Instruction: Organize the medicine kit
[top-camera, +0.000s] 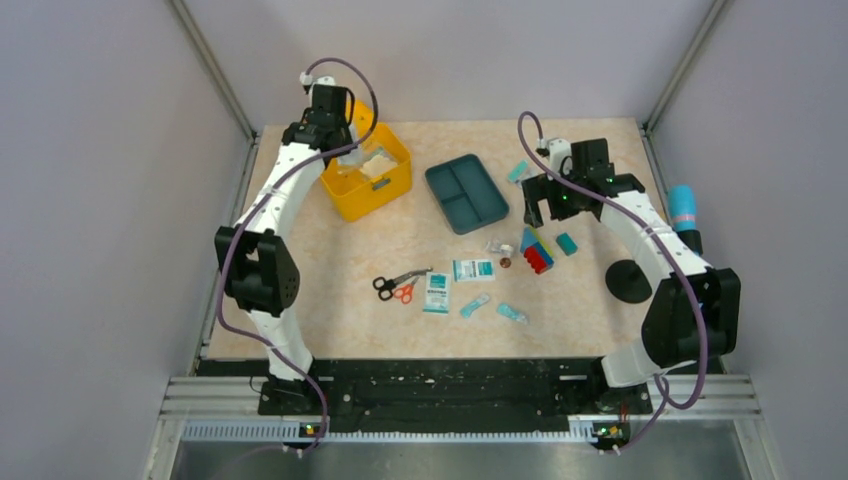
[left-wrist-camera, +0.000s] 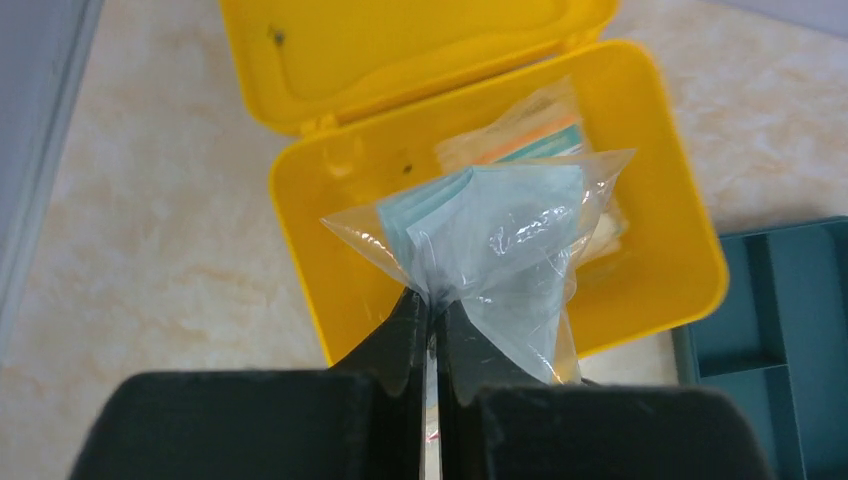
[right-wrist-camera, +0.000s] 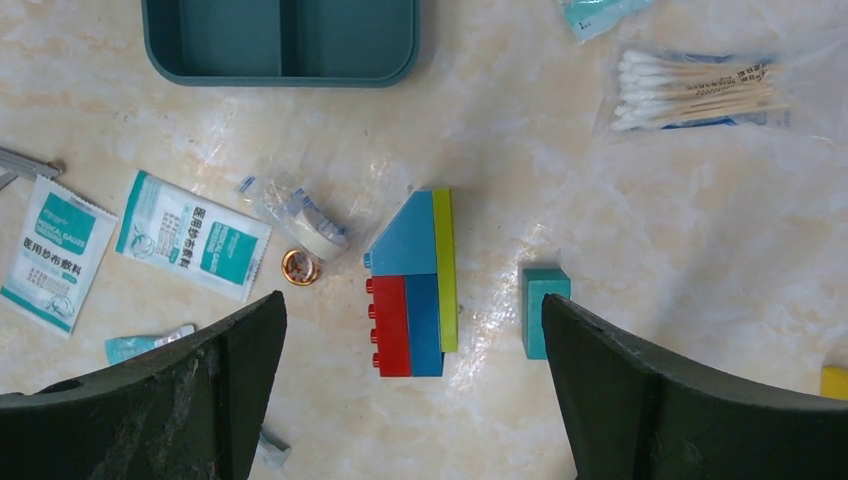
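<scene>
Located medicine kit (top-camera: 372, 195) between 10 and 11 o'clock on table (top-camera: 330, 325), well apart from the loose items. Logged its long axis at roughly 8 to 2 o'clock in the top view, lid open toward the 11 o'clock side, mouth facing up. Read no lettering on the kit itself. Noted inside it a clear packet (left-wrist-camera: 520, 135) with an orange and teal stripe, print too blurred to read. Found left jaws clenched on the corner of a clear pouch (left-wrist-camera: 500, 235) with pale teal contents, above the open box. Found right jaws released, spread wide, grasping nothing, over a block stack (right-wrist-camera: 412, 285) of red, blue and green. Read "MEDICAL GAUZE" plus Chinese characters on two white-and-teal sachets (right-wrist-camera: 192, 235) at 9 o'clock of the blocks. Saw a swab pouch (right-wrist-camera: 700, 90) at 2 o'clock of the blocks, print unreadable, and a teal tray (right-wrist-camera: 280, 45) at 11 o'clock.
</scene>
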